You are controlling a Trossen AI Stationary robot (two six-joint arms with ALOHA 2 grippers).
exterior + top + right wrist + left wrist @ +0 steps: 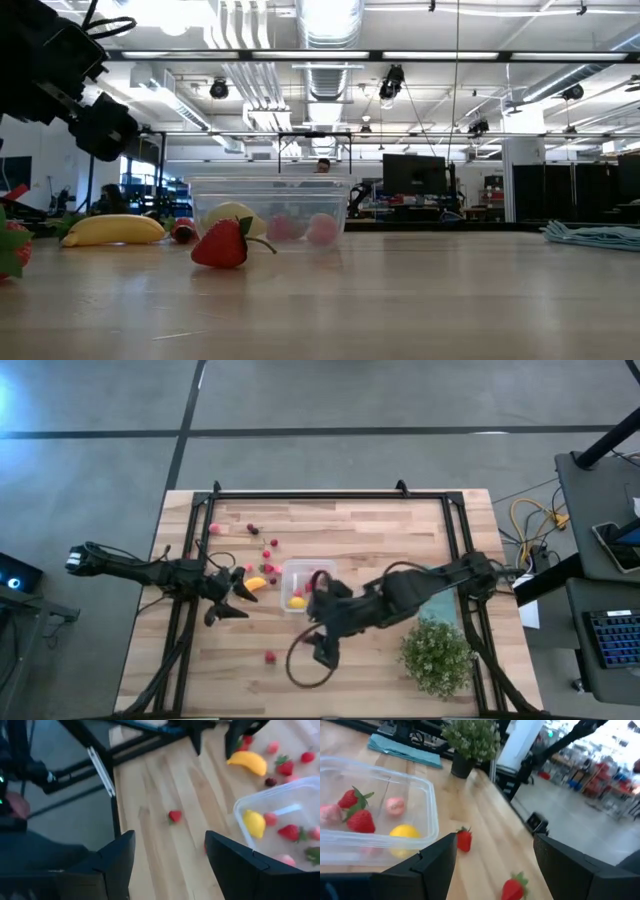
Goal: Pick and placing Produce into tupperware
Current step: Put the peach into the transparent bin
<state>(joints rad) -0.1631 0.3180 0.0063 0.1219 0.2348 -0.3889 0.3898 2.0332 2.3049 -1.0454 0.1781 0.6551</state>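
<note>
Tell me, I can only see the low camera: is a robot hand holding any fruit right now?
Observer: No. The left gripper is open and empty, right beside the tupperware.
Operator: And the other hand?
Observer: The right gripper is open and empty too, above the table near a loose strawberry.
Operator: Are there strawberries inside the box?
Observer: Yes, the left wrist view shows two strawberries in it, next to the lemon.
</note>
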